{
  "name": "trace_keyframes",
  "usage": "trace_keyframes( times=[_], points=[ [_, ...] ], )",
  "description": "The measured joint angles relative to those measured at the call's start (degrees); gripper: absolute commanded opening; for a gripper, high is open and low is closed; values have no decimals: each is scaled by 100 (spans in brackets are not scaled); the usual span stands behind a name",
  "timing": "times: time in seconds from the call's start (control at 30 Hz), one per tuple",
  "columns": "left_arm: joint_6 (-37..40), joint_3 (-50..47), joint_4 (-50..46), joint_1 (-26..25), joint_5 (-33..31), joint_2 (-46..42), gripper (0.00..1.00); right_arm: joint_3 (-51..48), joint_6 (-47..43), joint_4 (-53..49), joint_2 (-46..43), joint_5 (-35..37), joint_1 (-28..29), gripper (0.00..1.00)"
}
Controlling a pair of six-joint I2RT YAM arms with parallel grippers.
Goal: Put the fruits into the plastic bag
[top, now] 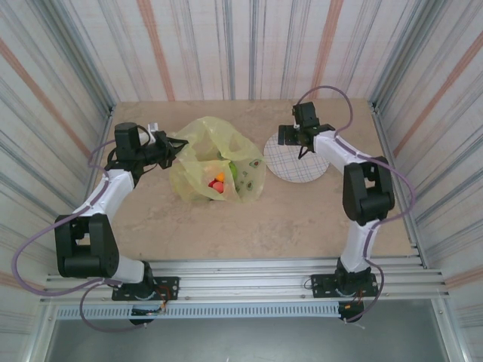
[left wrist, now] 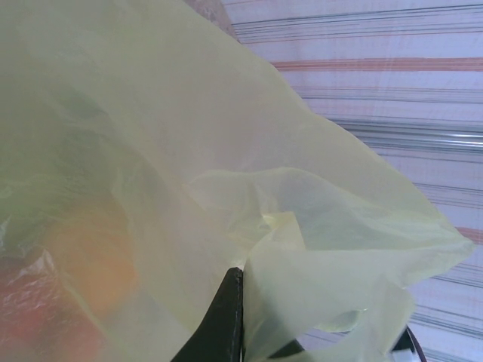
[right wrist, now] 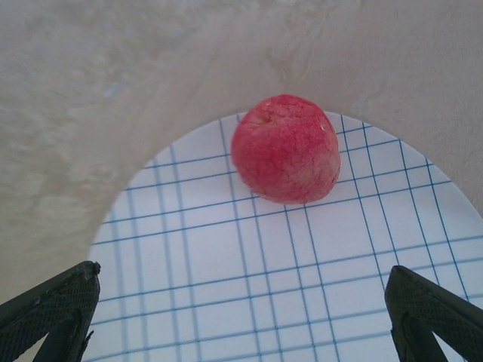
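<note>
The yellow translucent plastic bag (top: 215,162) lies open at the table's middle left, with red, orange and green fruits (top: 219,181) inside it. My left gripper (top: 175,147) is shut on the bag's left edge. In the left wrist view the thin bag plastic (left wrist: 226,151) is pinched at my dark gripper tip (left wrist: 243,302), and blurred orange and red fruit shapes (left wrist: 68,286) show through it. One red fruit (right wrist: 285,148) sits near the rim of the white grid plate (right wrist: 226,286). My right gripper (right wrist: 241,317) hangs open above the plate, just short of that fruit, its fingers (right wrist: 53,309) wide apart.
The white plate (top: 302,167) lies right of the bag on the beige table. Striped walls close in the table at the back and both sides. A metal rail (top: 241,279) carries the arm bases at the near edge.
</note>
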Motion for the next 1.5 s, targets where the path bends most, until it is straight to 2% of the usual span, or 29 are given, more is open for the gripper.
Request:
trace_keyframes(
  times=[0.17, 0.4, 1.27, 1.5],
  points=[
    [0, 0, 0, 0, 0, 0, 0, 767, -487, -437, 793, 321, -72, 99],
    [0, 0, 0, 0, 0, 0, 0, 1552, -944, -831, 1464, 647, -87, 99],
    [-2, 0, 0, 0, 2, 0, 0, 3320, -1327, -1681, 2618, 715, -87, 70],
    [-2, 0, 0, 0, 2, 0, 0, 3473, -1394, -1912, 2776, 717, -87, 67]
  ],
)
